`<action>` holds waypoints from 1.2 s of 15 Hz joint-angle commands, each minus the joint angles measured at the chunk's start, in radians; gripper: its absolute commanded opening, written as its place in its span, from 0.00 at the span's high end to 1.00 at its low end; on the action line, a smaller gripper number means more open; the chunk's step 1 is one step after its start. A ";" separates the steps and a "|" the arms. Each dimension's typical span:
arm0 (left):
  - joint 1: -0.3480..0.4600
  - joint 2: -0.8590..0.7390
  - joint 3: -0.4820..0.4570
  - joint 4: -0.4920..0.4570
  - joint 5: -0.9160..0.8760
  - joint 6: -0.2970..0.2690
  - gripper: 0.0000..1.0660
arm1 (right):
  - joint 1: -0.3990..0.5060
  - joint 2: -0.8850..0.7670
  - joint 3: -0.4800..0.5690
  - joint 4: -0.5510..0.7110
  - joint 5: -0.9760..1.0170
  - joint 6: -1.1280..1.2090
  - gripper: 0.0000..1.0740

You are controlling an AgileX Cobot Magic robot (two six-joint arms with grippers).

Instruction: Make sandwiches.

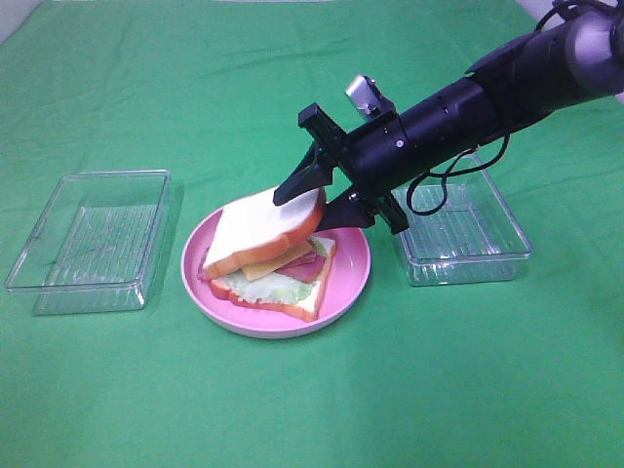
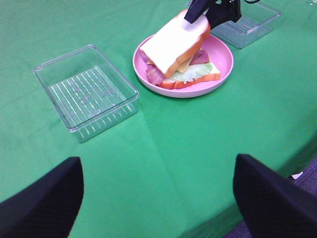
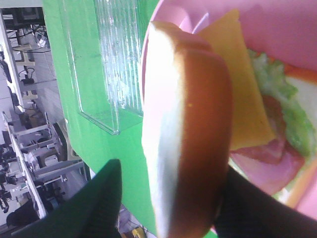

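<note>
The sandwich [image 1: 273,258] sits on a round pink plate [image 1: 346,283]: a bottom bread slice, lettuce [image 3: 282,94], bacon [image 3: 270,158] and yellow cheese [image 3: 237,89]. A top bread slice [image 1: 263,229] leans tilted on the stack. My right gripper [image 1: 317,200] straddles that slice's raised crust edge with its jaws open. In the right wrist view a strip of green shows between one finger [image 3: 106,198] and the bread [image 3: 188,139]. My left gripper [image 2: 158,198] hangs open near the table's front edge, far from the plate [image 2: 223,54], with nothing between its fingers.
A clear plastic tray [image 1: 93,239] stands left of the plate. A second clear tray [image 1: 468,234] stands to the right, under my right arm. A green cloth covers the table, and its edge drops off just beyond the left gripper [image 2: 297,163].
</note>
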 commanded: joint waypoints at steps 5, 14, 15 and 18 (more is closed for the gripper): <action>-0.003 -0.022 0.001 -0.004 -0.007 -0.002 0.26 | 0.000 -0.031 0.005 -0.133 0.074 0.028 0.36; -0.003 -0.022 0.001 -0.004 -0.007 -0.002 0.26 | 0.000 -0.175 0.005 -0.477 0.075 0.158 0.36; -0.003 -0.022 0.001 -0.004 -0.007 -0.002 0.26 | 0.000 -0.204 0.005 -0.520 0.084 0.174 0.36; -0.003 -0.022 0.001 -0.004 -0.007 -0.002 0.26 | 0.000 -0.305 0.005 -0.604 0.123 0.196 0.36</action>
